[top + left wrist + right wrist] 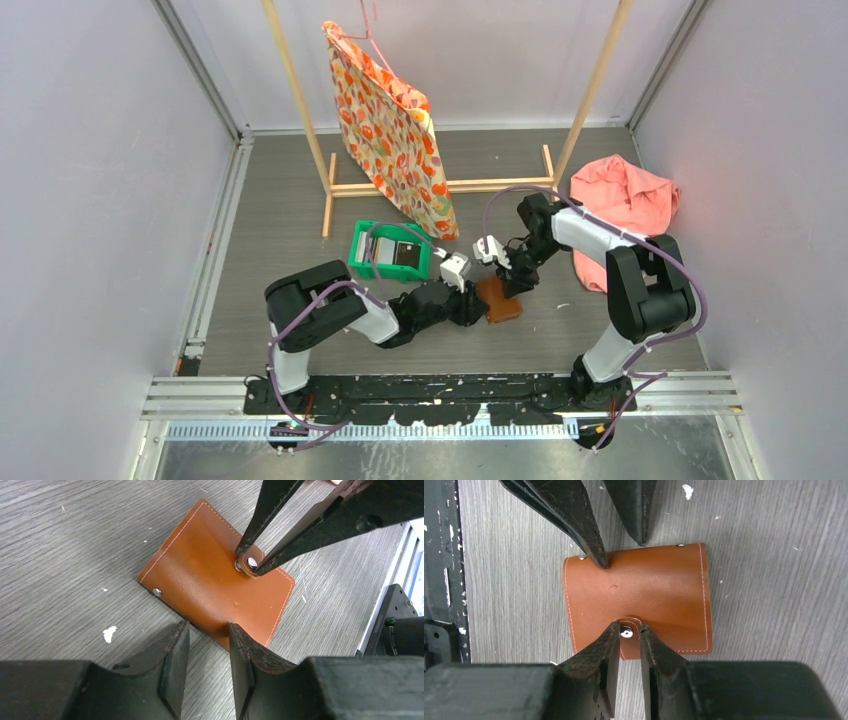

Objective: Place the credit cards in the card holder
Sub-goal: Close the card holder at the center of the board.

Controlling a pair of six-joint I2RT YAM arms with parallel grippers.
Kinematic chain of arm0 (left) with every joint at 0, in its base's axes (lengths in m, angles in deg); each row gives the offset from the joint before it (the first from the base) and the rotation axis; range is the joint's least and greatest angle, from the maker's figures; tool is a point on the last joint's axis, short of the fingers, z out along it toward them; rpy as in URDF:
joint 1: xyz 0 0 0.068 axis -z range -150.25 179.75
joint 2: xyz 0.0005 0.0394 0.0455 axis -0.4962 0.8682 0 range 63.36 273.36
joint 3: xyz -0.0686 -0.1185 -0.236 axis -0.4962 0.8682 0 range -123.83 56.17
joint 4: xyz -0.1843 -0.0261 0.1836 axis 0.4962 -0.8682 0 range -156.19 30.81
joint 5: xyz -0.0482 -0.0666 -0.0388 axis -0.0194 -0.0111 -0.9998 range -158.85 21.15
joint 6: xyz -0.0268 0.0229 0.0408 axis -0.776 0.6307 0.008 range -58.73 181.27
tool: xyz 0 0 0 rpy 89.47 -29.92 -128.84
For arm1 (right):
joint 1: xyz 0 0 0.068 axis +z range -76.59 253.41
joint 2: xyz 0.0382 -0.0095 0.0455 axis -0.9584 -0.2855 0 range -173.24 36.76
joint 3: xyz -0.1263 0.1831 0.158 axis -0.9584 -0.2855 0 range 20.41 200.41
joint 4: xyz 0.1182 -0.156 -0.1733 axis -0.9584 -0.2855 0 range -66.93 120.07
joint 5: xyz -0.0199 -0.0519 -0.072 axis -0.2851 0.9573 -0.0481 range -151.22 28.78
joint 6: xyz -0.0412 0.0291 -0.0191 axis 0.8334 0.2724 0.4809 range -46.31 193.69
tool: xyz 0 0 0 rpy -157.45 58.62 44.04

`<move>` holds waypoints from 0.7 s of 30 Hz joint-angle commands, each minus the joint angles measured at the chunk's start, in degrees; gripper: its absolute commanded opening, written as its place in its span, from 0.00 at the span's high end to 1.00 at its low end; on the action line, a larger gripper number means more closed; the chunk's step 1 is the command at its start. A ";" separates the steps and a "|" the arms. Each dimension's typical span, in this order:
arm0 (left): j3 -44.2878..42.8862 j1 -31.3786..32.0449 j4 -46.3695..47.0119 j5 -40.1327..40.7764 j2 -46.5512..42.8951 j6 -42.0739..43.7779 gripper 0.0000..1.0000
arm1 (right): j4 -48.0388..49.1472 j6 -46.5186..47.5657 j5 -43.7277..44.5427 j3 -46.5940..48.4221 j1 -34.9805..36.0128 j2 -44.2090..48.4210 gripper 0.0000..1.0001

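The card holder (210, 575), a brown leather wallet, lies folded flat on the grey table (600, 320) between both arms. My right gripper (628, 626) comes down on its snap tab and is shut on it, one fingertip on each side of the round metal button (626, 633). My left gripper (209, 627) stands open at the opposite edge. One of its fingertips (596, 555) presses on the leather; the other sits just off the edge, with bare table between them. The credit cards (405, 254) show as dark and pale rectangles in the green bin (358, 252).
A floral bag (395, 140) hangs on a wooden rack (440, 186) behind the green bin. A pink cloth (625, 200) is heaped at the back right. A black base rail (439, 570) runs along the near table edge, close to the wallet.
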 commanded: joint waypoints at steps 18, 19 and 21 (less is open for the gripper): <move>-0.89 -0.47 -1.01 -0.13 2.40 -0.48 0.63 | -3.64 1.88 3.44 2.87 -1.40 2.93 0.74; -0.91 -0.54 -1.01 -0.20 2.41 -0.48 0.63 | -3.75 1.97 3.52 2.78 -1.48 3.14 0.72; -0.94 -0.51 -0.96 -0.27 2.49 -0.57 0.63 | -3.36 2.04 4.13 1.96 -1.54 3.26 0.69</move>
